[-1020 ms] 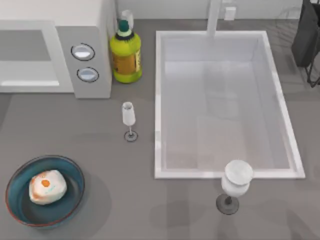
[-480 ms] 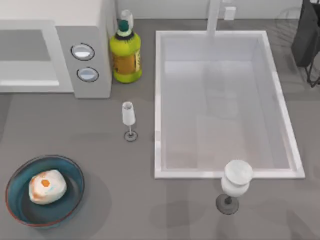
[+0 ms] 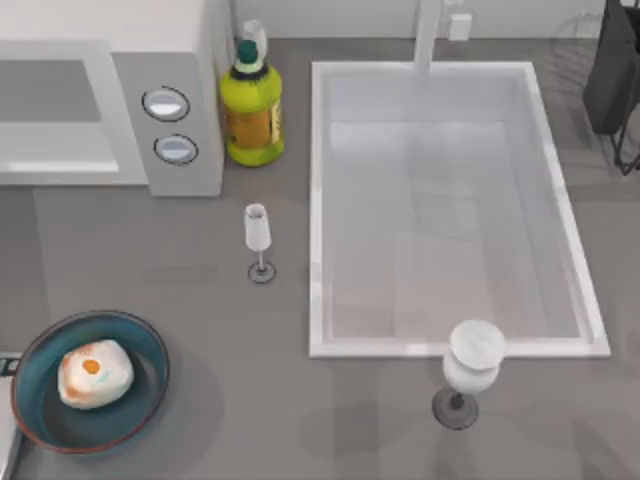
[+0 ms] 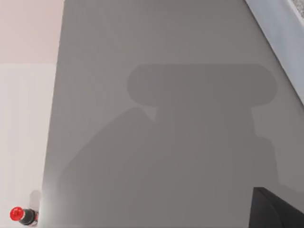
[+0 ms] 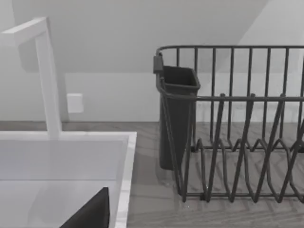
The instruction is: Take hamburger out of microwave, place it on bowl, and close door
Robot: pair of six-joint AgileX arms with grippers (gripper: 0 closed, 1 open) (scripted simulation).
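The hamburger point(image 3: 93, 372), a pale lump with orange patches, lies inside the dark teal bowl point(image 3: 40, 425) at the table's front left. At the back left stands the white microwave point(image 3: 120, 20), its grey panel bearing two round knobs. Its door point(image 3: 60, 125) stands open, with the inside showing through the front frame. A grey piece of my left arm point(image 3: 8, 440) pokes in at the left edge beside the bowl. A dark part of my left gripper point(image 4: 278, 211) hangs over bare table. A dark part of my right gripper point(image 5: 90, 213) is above the sink.
A yellow-green bottle point(image 3: 250, 105) stands right of the microwave. A small stemmed glass point(image 3: 257, 235) and a larger one point(image 3: 472, 365) stand near the big white sink point(image 3: 316, 200) with its faucet point(image 3: 428, 35). A black dish rack point(image 5: 237, 133) is at the back right.
A grey piece of my left arm has come into the top view at the left edge by the bowl, and a shadow now lies along that side. Hamburger, bowl and door have not moved.
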